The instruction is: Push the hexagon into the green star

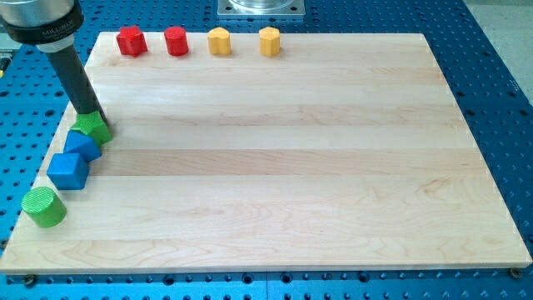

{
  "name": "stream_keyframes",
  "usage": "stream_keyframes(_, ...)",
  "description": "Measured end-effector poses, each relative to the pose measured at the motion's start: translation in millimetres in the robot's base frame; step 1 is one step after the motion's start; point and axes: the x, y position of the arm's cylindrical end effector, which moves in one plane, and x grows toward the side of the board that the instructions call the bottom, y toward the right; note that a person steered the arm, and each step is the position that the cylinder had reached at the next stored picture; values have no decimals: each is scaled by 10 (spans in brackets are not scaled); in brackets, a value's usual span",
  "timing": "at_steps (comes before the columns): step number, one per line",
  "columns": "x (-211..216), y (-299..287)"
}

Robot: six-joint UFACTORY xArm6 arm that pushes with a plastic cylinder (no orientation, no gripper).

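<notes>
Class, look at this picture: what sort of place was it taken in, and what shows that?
Probably a robotics lab bench: a wooden board on a blue perforated table, small coloured blocks, and my tip touching the green star.

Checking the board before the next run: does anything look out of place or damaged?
Nothing looks damaged or spilled. All blocks hug the edges: four along the top, four down the left, where my tip rests against the green star.

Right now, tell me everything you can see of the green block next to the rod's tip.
The green star is a small, matte, bright green block lying flat near the wooden board's left edge. My tip sits at its top side, apparently touching. A blue block presses against its lower left. Its points are partly hidden.
</notes>
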Motion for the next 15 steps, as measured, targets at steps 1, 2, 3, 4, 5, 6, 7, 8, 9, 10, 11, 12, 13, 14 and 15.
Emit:
stream_keyframes(1,-178,106)
stream_keyframes(2,-472,808)
stream_keyframes(3,-1061,2352)
stream_keyframes(4,-1700,3222)
stream_keyframes(5,-1909,2956)
stream_keyframes(6,-1953,2796)
stream_keyframes(7,-1933,2521)
stream_keyframes(8,-1525,2068)
stream_keyframes(9,-837,1685)
stream_keyframes(10,-778,1539)
stream_keyframes(11,-850,1118)
stream_keyframes(12,-678,518)
stream_keyframes(13,-1047,493)
stream_keyframes(14,-677,125)
stream_keyframes(15,-378,54)
